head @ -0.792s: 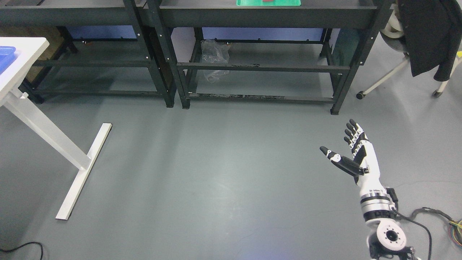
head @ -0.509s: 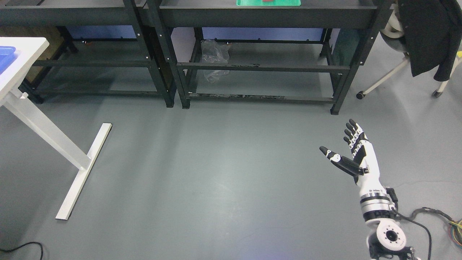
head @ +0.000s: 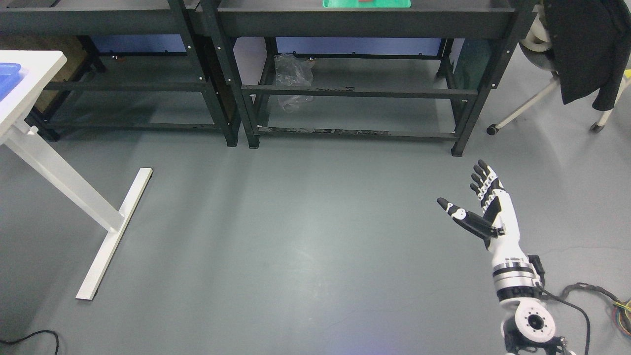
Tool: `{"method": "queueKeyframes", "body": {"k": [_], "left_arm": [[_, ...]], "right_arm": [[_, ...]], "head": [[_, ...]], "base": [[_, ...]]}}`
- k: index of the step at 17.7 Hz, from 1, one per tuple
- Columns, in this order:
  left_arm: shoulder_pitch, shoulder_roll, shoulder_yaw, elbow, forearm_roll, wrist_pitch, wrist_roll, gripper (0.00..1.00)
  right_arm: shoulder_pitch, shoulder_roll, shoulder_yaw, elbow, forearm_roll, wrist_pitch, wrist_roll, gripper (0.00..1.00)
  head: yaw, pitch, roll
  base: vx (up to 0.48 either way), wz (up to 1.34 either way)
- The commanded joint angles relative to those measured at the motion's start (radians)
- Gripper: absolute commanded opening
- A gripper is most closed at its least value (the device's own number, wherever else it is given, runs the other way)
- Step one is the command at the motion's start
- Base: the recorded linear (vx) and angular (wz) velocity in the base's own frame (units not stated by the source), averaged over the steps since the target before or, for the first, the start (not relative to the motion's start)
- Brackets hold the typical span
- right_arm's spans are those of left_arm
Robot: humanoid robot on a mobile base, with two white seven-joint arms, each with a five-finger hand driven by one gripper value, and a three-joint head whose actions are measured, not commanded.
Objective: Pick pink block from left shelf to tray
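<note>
My right hand (head: 468, 195) is raised over the grey floor at the lower right, fingers spread and holding nothing. A green tray (head: 367, 3) lies on the top of the right black shelf (head: 365, 22) at the upper edge, with a small red-pink thing on it, mostly cut off by the frame. The left black shelf (head: 98, 19) stands beside it; its top is cut off and no pink block shows there. My left arm is out of view.
A white table (head: 29, 74) with a blue bin (head: 9, 76) stands at the left; its foot (head: 116, 231) lies on the floor. A clear plastic bag (head: 293, 81) hangs in the right shelf. A chair with a black coat (head: 584, 49) is at the upper right. Cables (head: 591, 296) lie at the lower right.
My right hand has risen very slightly. Nothing else has moved.
</note>
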State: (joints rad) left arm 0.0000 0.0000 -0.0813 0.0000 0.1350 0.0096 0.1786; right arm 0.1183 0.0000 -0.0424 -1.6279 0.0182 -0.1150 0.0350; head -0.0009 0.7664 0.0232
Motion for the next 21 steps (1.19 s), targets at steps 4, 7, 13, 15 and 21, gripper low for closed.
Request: {"method": "queueKeyframes", "body": {"k": [4, 7, 13, 15, 21], "left_arm": [[-0.029, 0.017, 0.000, -0.017, 0.000, 0.000, 0.001, 1.00], [-0.029, 0.017, 0.000, -0.017, 0.000, 0.000, 0.001, 1.00], [-0.029, 0.017, 0.000, -0.017, 0.000, 0.000, 0.001, 1.00], [-0.029, 0.017, 0.000, -0.017, 0.000, 0.000, 0.001, 1.00], [-0.029, 0.017, 0.000, -0.017, 0.000, 0.000, 0.001, 1.00]], "right_arm": [[-0.012, -0.018, -0.007, -0.007, 0.844, -0.106, -0.090, 0.86], [-0.019, -0.018, -0.001, -0.009, 1.106, -0.137, -0.129, 0.86], [0.017, -0.020, 0.047, -0.009, 1.137, -0.195, -0.130, 0.99], [0.011, -0.018, 0.048, -0.009, 1.137, -0.199, -0.132, 0.99], [0.011, -0.018, 0.088, -0.009, 1.189, -0.206, -0.142, 0.99]], "head": [[0.0000, 0.000, 0.000], [0.0000, 0.000, 0.000], [0.0000, 0.000, 0.000], [0.0000, 0.000, 0.000], [0.0000, 0.000, 0.000]], "base": [[0.017, 0.00], [0.073, 0.01], [0.164, 0.05], [0.203, 0.11], [0.181, -0.10]]}}
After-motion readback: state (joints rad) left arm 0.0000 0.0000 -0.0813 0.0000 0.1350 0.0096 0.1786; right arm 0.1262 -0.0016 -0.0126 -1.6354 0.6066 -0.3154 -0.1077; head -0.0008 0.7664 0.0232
